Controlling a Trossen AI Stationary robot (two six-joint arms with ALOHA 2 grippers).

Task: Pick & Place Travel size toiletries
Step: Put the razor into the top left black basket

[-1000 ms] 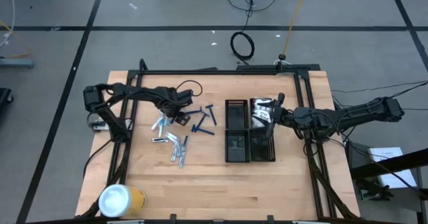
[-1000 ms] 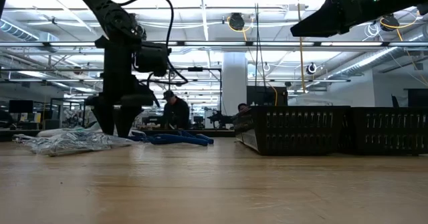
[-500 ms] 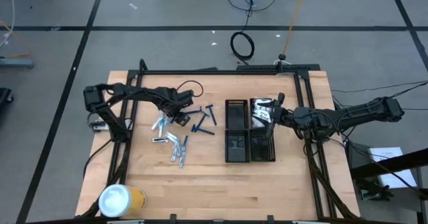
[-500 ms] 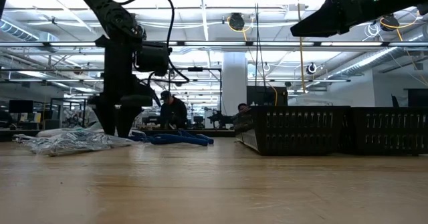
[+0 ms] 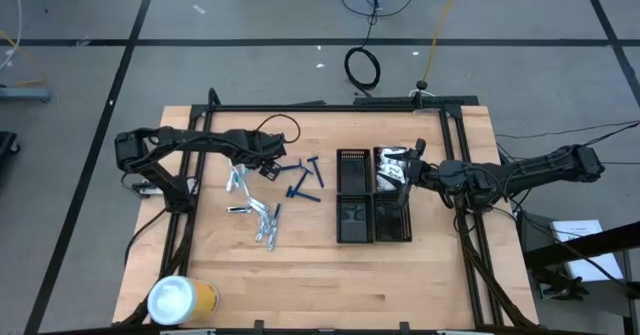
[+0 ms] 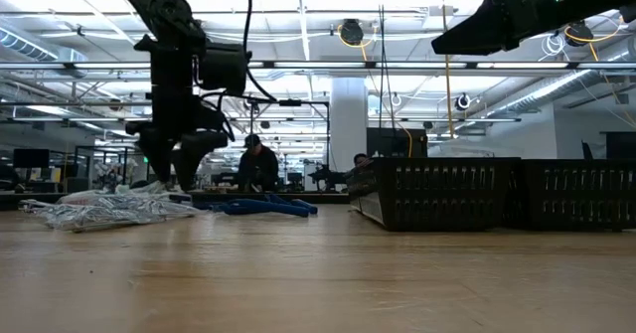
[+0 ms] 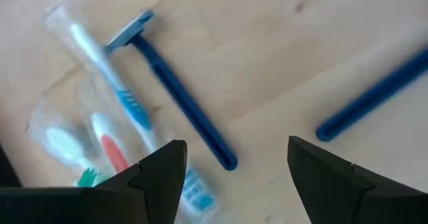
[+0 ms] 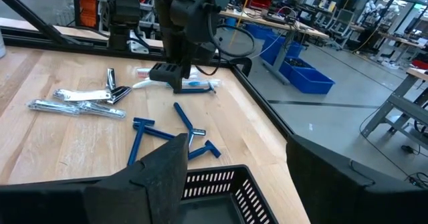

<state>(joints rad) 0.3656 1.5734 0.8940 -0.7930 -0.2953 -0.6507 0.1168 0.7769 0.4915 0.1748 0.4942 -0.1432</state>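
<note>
At least four blue T-shaped razors [image 5: 303,178] lie flat on the wooden table, left of the black trays [image 5: 372,210]. Toothbrushes in clear packets [image 7: 100,117] lie beside one razor [image 7: 175,93], and silvery tubes [image 5: 262,220] lie nearer the front edge. My left gripper [image 7: 237,177] hovers open above that razor's handle end, pointing steeply down and touching nothing; in the low view its fingertips [image 6: 167,169] hang clear of the table. My right gripper [image 5: 398,180] waits open, held level above the trays.
A yellow cylinder with a white lid [image 5: 180,300] stands at the near left corner. A white crinkly item [image 5: 392,162] lies in the far right tray. A black frame [image 5: 330,107] runs along the table's far and side edges. People sit in the room beyond.
My left gripper has risen from the table among the toothbrush packets and razors and has turned a little at the wrist, staying open with nothing in it. The toiletries lie where they were.
</note>
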